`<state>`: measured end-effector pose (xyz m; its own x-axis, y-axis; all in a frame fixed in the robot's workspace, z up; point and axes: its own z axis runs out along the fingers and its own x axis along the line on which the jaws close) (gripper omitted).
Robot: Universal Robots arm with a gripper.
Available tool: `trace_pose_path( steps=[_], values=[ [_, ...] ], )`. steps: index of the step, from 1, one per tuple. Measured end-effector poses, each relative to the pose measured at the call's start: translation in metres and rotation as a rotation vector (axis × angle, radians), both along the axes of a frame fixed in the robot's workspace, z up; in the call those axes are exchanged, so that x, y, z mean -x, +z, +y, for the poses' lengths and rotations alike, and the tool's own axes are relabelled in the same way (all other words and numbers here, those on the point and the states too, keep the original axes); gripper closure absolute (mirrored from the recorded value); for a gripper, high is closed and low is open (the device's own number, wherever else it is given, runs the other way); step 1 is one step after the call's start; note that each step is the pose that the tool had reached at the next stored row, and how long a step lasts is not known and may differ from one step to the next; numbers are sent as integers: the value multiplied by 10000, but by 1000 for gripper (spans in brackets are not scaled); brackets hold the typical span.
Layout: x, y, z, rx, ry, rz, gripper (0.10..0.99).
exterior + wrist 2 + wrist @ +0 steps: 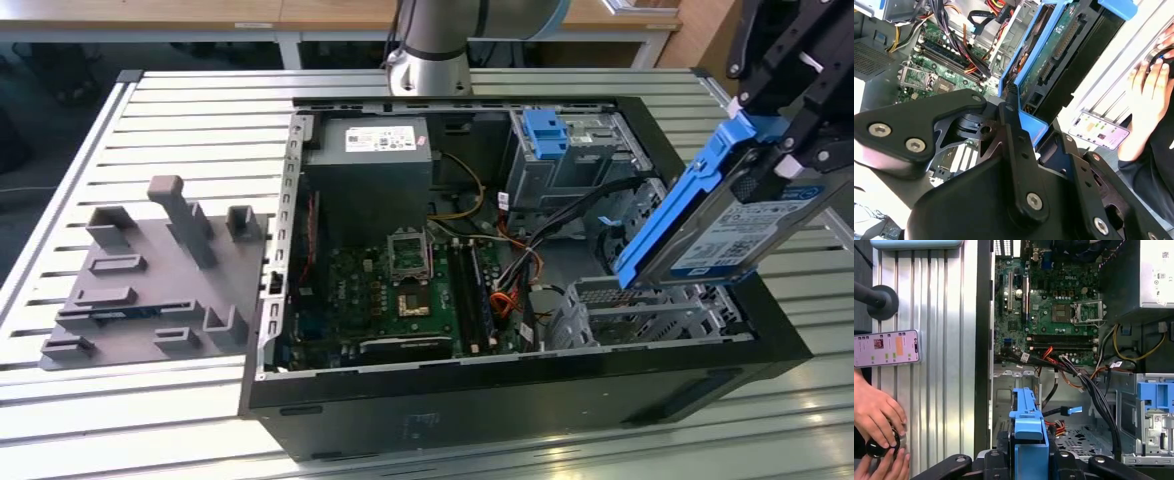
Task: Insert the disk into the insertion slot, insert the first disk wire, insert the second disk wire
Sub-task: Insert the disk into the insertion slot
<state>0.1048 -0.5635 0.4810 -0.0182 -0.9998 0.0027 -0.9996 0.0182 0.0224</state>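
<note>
Right now the gripper [781, 160] is clamped on the disk [727, 220] and holds it tilted in the air. The disk's lower end is close above the insertion slot [641, 315], the perforated cage at the exterior view's right of the open computer case [441, 420]. In the first wrist view, a person's hand [876, 410] lies on the slatted table [939, 315] near a phone [886, 347].

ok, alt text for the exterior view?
The gripper, jaws shut on the blue-framed disk, holds it tilted over the insertion slot in an open computer case, at the exterior view's right. A grey fixture block lies on the slatted table at its left.
</note>
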Motion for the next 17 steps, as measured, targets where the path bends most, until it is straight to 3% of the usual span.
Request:
trace_pose_path(
  steps=[11,17],
  values=[
    [78,-24,0,0,-1,-8,722],
    [81,-79,14,1,-4,-14,722]
  ],
)
